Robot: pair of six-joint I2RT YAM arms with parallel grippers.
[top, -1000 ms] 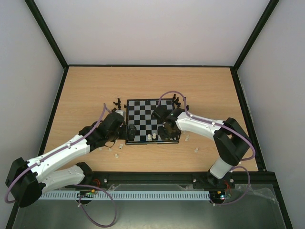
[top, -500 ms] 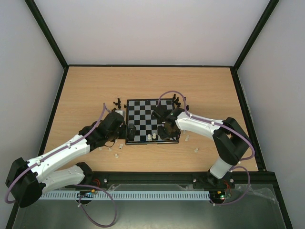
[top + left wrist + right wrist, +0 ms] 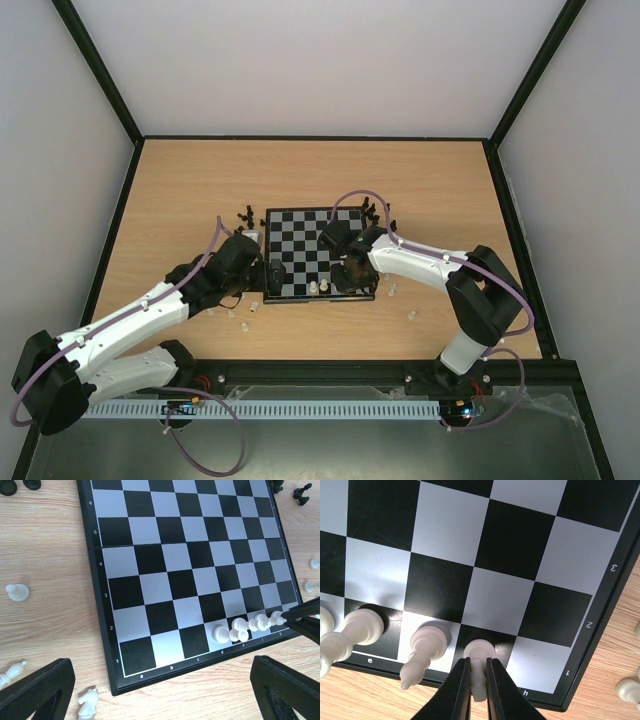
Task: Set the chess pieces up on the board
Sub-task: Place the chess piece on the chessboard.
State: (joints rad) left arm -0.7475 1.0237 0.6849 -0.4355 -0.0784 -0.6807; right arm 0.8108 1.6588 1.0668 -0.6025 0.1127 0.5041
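Right wrist view: the right gripper (image 3: 477,667) is clenched on a white piece (image 3: 479,649), its two fingers pinching the upper part. The piece stands upright on the dark square g1, in the first row of the board (image 3: 505,545). Its base is flat on the square and its long axis is vertical, top pointing up.

Just to its left, two more white pieces (image 3: 427,640) stand upright on f1 and e1, close to it but not touching it.

Left wrist view: the left gripper (image 3: 162,680) is released, its fingers spread wide and holding nothing, above the board's near left corner. The board lies flat on the wooden table (image 3: 180,190), its lettered edge toward the arms, with a at the left.

Loose white pieces (image 3: 17,592) lie on the table left of the board. Black pieces (image 3: 243,216) cluster off its far corners.
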